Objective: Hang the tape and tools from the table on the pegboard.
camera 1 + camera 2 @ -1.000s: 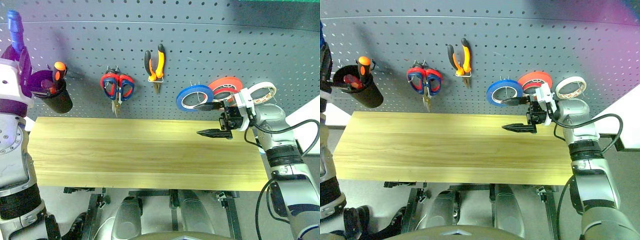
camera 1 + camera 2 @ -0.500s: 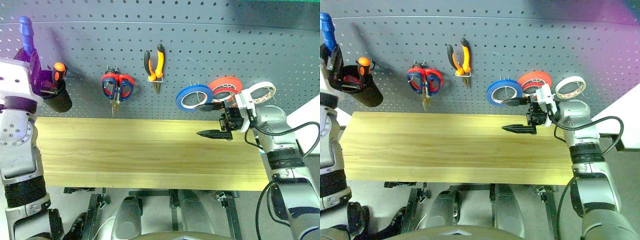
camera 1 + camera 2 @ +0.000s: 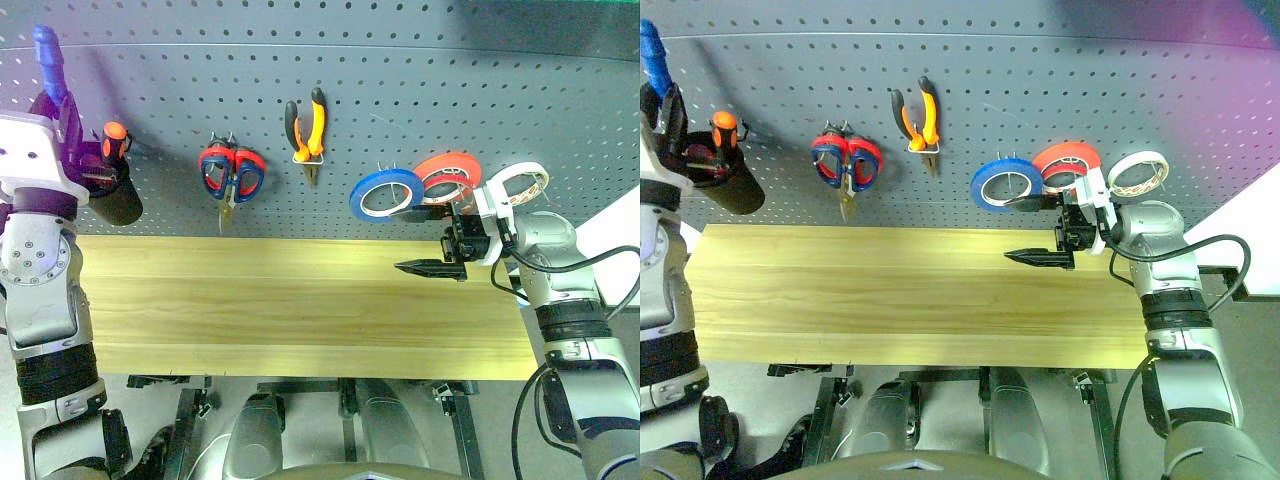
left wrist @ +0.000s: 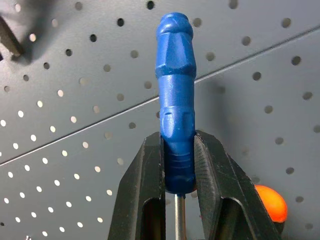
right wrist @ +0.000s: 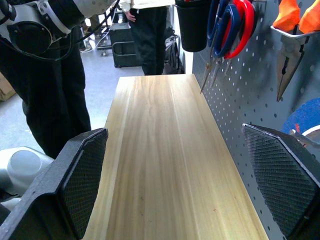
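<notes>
Left wrist view: the left pincer (image 4: 178, 200) clamps the blue screwdriver (image 4: 176, 100) by the lower handle, shaft toward the wrist.

The screwdriver is carried handle-up in front of the pegboard (image 3: 400, 110), just above the black cup (image 3: 115, 200) that already holds an orange screwdriver (image 3: 116, 140); this hold probably serves to drop it shaft-first into the cup. The right pincer (image 3: 432, 238) stands wide and empty over the surface (image 3: 300, 310), beside the blue tape (image 3: 387, 194), which hangs on a hook next to a red roll (image 3: 447, 172) and a white roll (image 3: 522, 184). Pliers (image 3: 308, 130) and scissors (image 3: 232, 175) also hang on hooks, so the screwdriver appears to be the last item.
</notes>
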You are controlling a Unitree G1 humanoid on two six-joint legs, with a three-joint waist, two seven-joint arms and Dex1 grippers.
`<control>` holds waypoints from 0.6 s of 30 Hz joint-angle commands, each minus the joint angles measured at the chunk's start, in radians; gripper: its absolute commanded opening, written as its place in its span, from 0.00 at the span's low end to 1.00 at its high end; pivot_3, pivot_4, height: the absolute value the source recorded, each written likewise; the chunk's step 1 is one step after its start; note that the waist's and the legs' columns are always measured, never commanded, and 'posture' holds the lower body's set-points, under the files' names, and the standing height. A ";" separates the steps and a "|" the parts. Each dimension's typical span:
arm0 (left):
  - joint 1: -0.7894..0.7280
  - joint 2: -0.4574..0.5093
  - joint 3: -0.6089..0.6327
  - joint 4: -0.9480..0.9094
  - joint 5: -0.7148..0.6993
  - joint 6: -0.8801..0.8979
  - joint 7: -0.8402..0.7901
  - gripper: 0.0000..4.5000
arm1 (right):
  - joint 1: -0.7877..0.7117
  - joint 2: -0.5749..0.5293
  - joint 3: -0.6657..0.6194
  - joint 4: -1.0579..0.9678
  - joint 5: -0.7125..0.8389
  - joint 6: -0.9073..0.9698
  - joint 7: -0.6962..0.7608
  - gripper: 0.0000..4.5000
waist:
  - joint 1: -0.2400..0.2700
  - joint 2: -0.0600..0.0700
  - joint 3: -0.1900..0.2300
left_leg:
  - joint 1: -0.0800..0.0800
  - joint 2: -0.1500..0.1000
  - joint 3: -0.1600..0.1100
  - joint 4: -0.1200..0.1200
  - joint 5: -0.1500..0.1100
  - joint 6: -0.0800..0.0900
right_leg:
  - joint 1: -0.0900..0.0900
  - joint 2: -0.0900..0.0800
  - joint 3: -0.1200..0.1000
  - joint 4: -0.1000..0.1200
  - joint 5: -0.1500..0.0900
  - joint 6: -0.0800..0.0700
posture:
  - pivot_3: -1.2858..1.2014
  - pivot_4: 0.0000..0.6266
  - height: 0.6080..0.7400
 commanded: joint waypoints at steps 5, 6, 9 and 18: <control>0.003 -0.002 0.059 -0.128 -0.075 0.085 0.030 0.10 | -0.007 -0.013 -0.029 -0.018 0.005 -0.004 0.005 1.00 | 0.001 0.000 0.000 | -0.001 0.000 0.000 0.000 0.000 0.000 | -0.001 0.000 0.000 -0.001 0.000 0.000 | 0.54 0.37 0.95; 0.005 -0.002 0.062 -0.141 -0.079 0.098 0.034 0.10 | -0.010 -0.012 -0.028 -0.014 0.002 -0.007 0.006 1.00 | 0.001 0.000 0.000 | -0.002 0.000 0.000 0.000 0.000 0.000 | -0.001 0.000 0.000 -0.001 0.000 0.001 | 0.54 0.37 0.95; 0.019 -0.002 0.076 -0.182 -0.089 0.131 0.048 0.10 | -0.018 -0.006 -0.025 -0.001 0.000 -0.012 0.009 1.00 | 0.001 0.000 0.000 | -0.002 0.000 0.000 -0.001 0.000 0.000 | -0.001 0.000 0.000 -0.002 0.000 0.001 | 0.54 0.38 0.95; 0.043 0.008 0.092 -0.181 -0.087 0.142 0.048 0.10 | -0.020 -0.001 -0.028 0.001 -0.001 -0.012 0.009 1.00 | 0.001 0.000 0.001 | -0.002 0.000 0.000 -0.001 0.000 0.000 | -0.001 0.000 0.000 -0.003 -0.001 -0.001 | 0.55 0.39 0.95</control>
